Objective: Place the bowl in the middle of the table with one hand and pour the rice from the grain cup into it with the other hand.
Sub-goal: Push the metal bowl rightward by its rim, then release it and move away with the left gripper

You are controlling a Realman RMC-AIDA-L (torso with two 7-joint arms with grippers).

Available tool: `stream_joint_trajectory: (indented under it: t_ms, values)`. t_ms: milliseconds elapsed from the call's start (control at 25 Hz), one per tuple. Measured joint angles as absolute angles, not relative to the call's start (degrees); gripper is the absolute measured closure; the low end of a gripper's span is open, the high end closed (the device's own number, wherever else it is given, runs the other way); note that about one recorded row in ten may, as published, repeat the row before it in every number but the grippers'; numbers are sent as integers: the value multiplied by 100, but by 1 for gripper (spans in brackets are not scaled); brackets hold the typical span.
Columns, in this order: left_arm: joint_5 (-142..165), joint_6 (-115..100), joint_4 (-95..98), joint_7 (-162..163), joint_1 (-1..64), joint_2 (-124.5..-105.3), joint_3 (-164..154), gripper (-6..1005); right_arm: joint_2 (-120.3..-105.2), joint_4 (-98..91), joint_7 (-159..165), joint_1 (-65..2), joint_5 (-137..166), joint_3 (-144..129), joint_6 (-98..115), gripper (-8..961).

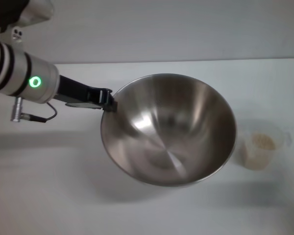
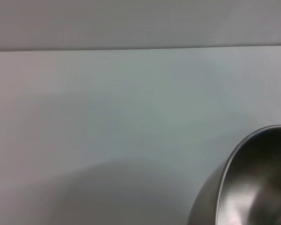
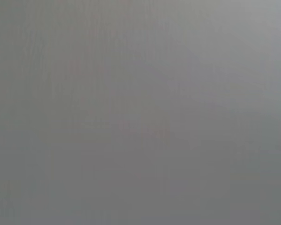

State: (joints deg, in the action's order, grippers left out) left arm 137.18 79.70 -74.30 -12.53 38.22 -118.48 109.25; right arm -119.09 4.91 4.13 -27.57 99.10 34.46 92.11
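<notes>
Bowl (image 1: 169,129) tilted mid-table (image 1: 54,196), its rim pinched by the left gripper (image 1: 109,101), cup (image 1: 262,144) of rice (image 1: 263,142) just right; placing step, next level, release, then right-arm pour.

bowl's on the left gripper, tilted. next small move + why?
Probably lower and level the bowl onto the table, then let go. The left gripper pinches its rim, and the bowl sits tilted with a shadow beneath, so it looks raised. It holds no rice; the rice is in the grain cup to its right. The right gripper is out of view.
</notes>
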Motion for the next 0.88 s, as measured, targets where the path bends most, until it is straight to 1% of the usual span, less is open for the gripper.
stream_joint_trajectory:
  t_ms: [160, 880]
  values:
    - [13719, 7690, -7016, -1288, 4040, -11848, 10879, 964, -11909, 492, 413, -2773, 9926, 3431, 9213, 319]
    - [13839, 7045, -6733, -1291, 4133, -11839, 10324, 964, -11909, 492, 413, -2742, 9888, 3472, 9298, 318]
